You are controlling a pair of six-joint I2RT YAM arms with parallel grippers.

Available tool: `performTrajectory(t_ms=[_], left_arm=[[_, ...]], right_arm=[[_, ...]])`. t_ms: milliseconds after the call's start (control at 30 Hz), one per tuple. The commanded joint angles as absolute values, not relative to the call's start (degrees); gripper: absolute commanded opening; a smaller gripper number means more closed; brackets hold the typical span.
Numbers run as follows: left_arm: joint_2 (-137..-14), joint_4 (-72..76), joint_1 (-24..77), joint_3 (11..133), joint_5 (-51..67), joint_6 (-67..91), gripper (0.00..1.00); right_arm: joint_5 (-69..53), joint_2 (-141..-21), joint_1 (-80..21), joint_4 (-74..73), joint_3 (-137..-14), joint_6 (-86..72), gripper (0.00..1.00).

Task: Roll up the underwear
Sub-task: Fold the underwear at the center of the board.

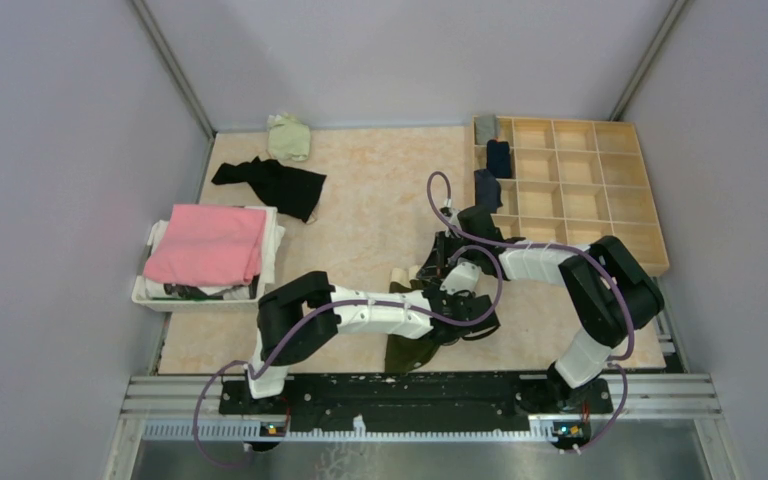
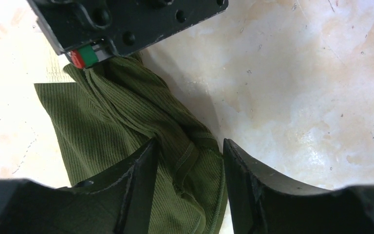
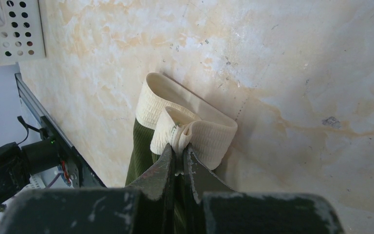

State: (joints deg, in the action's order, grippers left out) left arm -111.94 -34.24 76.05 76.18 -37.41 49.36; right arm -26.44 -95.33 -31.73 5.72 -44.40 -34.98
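Pinching waistband (cream) of olive underwear: right gripper | left gripper spread astride it | basket left, compartment tray right

The left arm and right arm are white shells with bulky black joints, each trailing a purple cable, ending in scuffed black wedge fingers; one black housing shows round screws and a red-green tab.
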Motion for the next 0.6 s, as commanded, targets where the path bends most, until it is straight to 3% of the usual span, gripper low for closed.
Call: performTrajectory(t_ms=[0,567], left_arm=[[-112.3,-34.1,76.6,78.3,-38.5,48.8,0.56],[-112.7,-34.2,76.6,77.3,-40.2,49.6,0.26]], right_arm=[[-26.4,-95.5,-32.2,6.2,-46.3,-34.4,0.00],[-26.6,-95.3,-32.2,5.9,-46.4,-34.3,0.00]])
